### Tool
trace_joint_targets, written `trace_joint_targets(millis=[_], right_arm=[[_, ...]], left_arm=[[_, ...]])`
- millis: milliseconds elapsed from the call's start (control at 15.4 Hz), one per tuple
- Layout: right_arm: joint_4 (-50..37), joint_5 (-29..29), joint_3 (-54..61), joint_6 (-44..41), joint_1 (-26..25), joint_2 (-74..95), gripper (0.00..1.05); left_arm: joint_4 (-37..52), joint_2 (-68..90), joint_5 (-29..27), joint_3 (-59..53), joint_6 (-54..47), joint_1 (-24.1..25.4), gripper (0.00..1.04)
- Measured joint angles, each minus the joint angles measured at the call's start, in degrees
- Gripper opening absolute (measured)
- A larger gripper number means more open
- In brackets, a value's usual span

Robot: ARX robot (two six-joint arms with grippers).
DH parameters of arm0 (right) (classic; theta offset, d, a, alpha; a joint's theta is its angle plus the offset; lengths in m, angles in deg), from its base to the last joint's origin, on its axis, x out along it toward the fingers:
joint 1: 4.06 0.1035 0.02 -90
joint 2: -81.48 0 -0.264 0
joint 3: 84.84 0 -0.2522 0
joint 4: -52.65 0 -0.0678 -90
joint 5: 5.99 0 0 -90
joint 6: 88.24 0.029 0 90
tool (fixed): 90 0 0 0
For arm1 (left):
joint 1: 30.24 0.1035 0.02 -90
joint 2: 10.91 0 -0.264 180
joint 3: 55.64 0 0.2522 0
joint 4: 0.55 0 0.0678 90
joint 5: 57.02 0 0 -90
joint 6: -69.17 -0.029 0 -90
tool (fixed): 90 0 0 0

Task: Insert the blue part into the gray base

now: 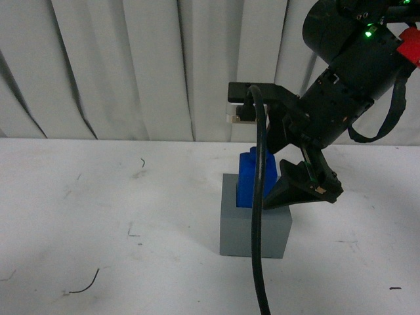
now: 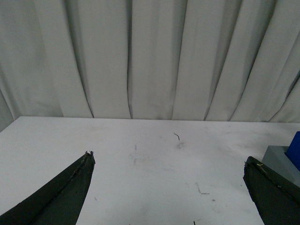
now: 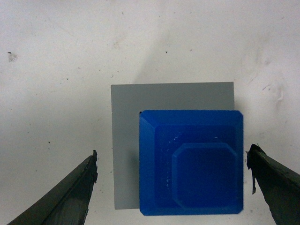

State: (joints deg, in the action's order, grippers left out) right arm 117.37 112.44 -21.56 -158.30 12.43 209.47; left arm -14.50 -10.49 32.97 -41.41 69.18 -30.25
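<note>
The blue part [image 1: 252,177] stands upright in the recess of the gray base [image 1: 244,230] in the middle of the white table. The right wrist view looks straight down on the blue part [image 3: 191,161] and the gray base [image 3: 125,140] under it. My right gripper [image 1: 295,187] hangs just above and to the right of the blue part, its jaws open wide on either side and touching nothing [image 3: 171,161]. My left gripper [image 2: 168,161] is open and empty over bare table. In its view the gray base [image 2: 280,159] and blue part [image 2: 296,149] show at the edge.
The white table [image 1: 98,216] carries scuff marks and a few small dark wire scraps [image 1: 84,287]. A white pleated curtain [image 1: 131,65] closes off the back. A black cable [image 1: 258,216] hangs from the right arm in front of the base.
</note>
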Motion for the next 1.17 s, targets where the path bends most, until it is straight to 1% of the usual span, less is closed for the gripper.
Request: trace_joint_targets(millis=[130, 326, 456, 521, 586, 651, 716, 781, 912, 1042, 1172], right_arm=[[-2.1, 1.4, 1.9, 0.7, -0.1, -3.3, 0.98], [-11.2, 7.1, 7.3, 3.1, -2.0, -9.7, 0.98], [-21.1, 11.1, 13.0, 6.9, -3.5, -15.3, 0.98], [-28.0, 12.1, 16.6, 9.8, -4.0, -18.3, 0.98], [-38.1, 12.1, 21.0, 14.4, -4.8, -22.0, 0.98], [-48.0, 11.5, 25.1, 18.6, -5.5, -24.7, 0.98], [-59.5, 8.8, 30.1, 24.8, -6.6, -27.5, 0.98], [-68.7, 6.1, 34.3, 29.5, -8.3, -29.2, 0.98], [-88.7, -1.3, 44.2, 40.6, -13.1, -32.5, 0.98], [-101.7, -3.0, 53.8, 47.5, -17.0, -38.6, 0.98], [-109.2, -4.0, 62.2, 51.2, -19.8, -45.9, 0.98]], left_arm=[[0.0, 0.0, 0.0, 0.0, 0.0, 0.0, 0.98], [0.0, 0.0, 0.0, 0.0, 0.0, 0.0, 0.98], [0.0, 0.0, 0.0, 0.0, 0.0, 0.0, 0.98], [0.0, 0.0, 0.0, 0.0, 0.0, 0.0, 0.98], [0.0, 0.0, 0.0, 0.0, 0.0, 0.0, 0.98], [0.0, 0.0, 0.0, 0.0, 0.0, 0.0, 0.98], [0.0, 0.0, 0.0, 0.0, 0.0, 0.0, 0.98], [0.0, 0.0, 0.0, 0.0, 0.0, 0.0, 0.98], [0.0, 0.0, 0.0, 0.0, 0.0, 0.0, 0.98], [0.0, 0.0, 0.0, 0.0, 0.0, 0.0, 0.98], [0.0, 0.0, 0.0, 0.0, 0.0, 0.0, 0.98]])
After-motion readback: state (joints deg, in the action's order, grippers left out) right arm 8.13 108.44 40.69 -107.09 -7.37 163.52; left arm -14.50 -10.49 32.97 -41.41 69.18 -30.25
